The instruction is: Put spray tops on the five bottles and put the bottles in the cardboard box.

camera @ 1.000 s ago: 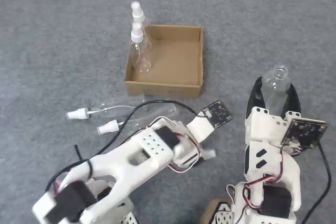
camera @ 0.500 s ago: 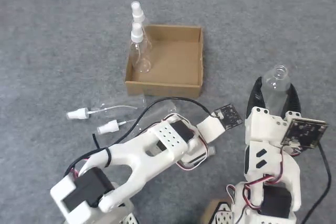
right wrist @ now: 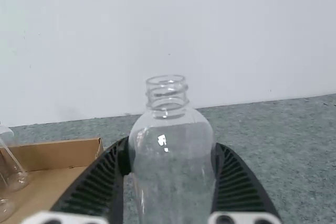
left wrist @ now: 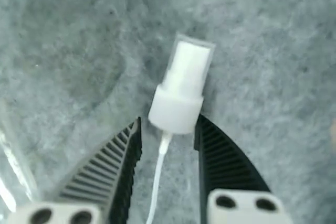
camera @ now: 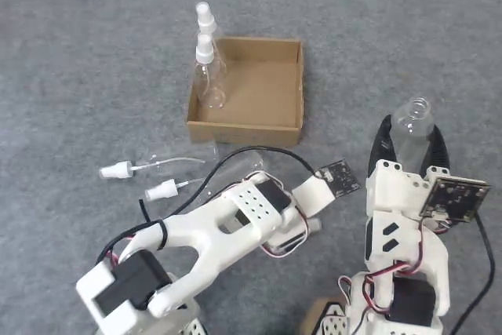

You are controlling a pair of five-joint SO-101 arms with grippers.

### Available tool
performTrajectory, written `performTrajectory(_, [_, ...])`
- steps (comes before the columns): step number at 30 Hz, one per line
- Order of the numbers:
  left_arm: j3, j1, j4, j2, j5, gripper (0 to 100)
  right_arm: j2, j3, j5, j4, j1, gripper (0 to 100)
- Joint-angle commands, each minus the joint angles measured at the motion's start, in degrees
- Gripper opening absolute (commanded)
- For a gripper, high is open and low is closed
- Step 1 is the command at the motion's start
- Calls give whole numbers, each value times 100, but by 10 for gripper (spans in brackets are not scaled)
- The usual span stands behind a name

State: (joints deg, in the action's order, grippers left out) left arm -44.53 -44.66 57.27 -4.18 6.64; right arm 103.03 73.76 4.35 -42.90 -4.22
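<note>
Cardboard box [camera: 243, 131] at 12 o'clock, with two capped bottles [camera: 209, 76] upright at its 10 o'clock corner. Two loose spray tops [camera: 116, 169] on carpet [camera: 78, 76] at box's 7 o'clock. Right gripper [camera: 409, 137], 4 o'clock, clasps upright open bottle [camera: 413, 115]. Left arm [camera: 235, 221] at 6 o'clock; small white piece [camera: 314, 227] beneath its wrist, probably another spray top.

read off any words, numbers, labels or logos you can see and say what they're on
No text can be read in these views.
cardboard box: plain brown walls, no print.
clear bottle held in the right gripper: no label.
spray top on the carpet: plain white, no marking.
circuit boards on the wrists: any marks are too small to read.
</note>
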Motion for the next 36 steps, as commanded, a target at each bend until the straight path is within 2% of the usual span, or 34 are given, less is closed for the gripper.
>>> performTrajectory(1, [426, 167, 325, -132, 35, 152, 101, -62, 62, 145, -57, 73])
performTrajectory(7, [629, 686, 571, -132, 35, 152, 101, -62, 53, 145, -57, 73])
performTrajectory(12, [760, 695, 738, -132, 35, 157, 101, -62, 53, 145, -57, 73])
performTrajectory(19, [760, 686, 712, -132, 35, 234, 101, -53, 18, 180, 84, 73])
performTrajectory(23, [760, 519, 791, -132, 88, 235, 92, 53, 18, 303, 127, 73])
performTrajectory(27, [769, 88, 1073, -123, 527, 232, 92, 62, 18, 356, 84, 73])
performTrajectory(31, [971, -18, 1020, -79, 273, 232, 92, 62, 26, 356, -40, 73])
performTrajectory(36, [1174, -70, 993, -70, 281, 232, 101, 62, 62, 374, -277, 73])
